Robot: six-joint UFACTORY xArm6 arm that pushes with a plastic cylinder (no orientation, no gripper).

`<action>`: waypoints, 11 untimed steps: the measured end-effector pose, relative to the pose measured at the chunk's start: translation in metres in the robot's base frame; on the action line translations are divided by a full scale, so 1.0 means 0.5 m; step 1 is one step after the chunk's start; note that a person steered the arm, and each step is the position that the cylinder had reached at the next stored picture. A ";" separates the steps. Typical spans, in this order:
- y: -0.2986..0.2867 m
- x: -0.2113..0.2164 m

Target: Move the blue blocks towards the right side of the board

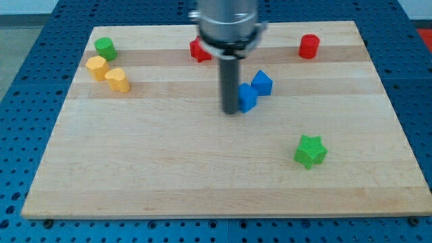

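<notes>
1. Nearest the camera, a green star block (pixel 310 150) lies right of centre on the bench (pixel 169 169).
2. My tip (pixel 231 111), a bare rod with no gripper to close, touches the left side of one blue block (pixel 248 98).
3. A second blue block (pixel 262 83) touches it, further right and farther away.
4. Both lie rightward of the tip, so a rightward push should suit.

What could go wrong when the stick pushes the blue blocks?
My tip sits at the left edge of the lower blue block, with the upper blue block beside it at the upper right. An off-centre push could spin one block away and split the pair. Pushing too low could also bump the green star block.
</notes>
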State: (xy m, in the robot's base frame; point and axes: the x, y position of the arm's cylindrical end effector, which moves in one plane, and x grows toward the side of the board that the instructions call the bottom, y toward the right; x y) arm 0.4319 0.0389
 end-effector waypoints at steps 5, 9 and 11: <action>0.105 -0.129; 0.119 -0.010; 0.175 0.032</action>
State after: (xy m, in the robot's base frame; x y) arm 0.4482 0.1261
